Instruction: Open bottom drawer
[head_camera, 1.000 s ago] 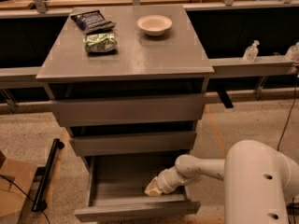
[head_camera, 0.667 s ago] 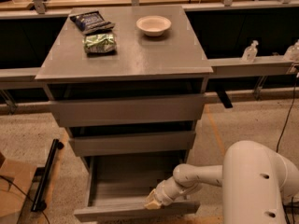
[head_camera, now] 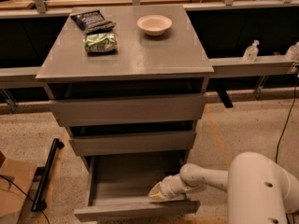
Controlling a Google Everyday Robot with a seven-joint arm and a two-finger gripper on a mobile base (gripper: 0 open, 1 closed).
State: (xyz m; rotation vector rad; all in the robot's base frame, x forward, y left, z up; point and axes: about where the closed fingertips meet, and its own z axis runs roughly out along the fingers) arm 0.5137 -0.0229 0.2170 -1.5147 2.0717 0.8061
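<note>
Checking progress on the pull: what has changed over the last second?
The gripper has slid from deeper inside the bottom drawer toward its front panel; the drawer, already pulled out, barely shifted. Nothing visibly grasped or released. Top drawer, middle drawer, bowl, blue bag and green bag stayed put.

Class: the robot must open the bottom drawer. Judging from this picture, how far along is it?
Done: the bottom drawer stands well out, its bare floor showing. In hand: the gripper sits just inside its front panel, right of centre. Left: probably only a last pull and backing the gripper out.
</note>
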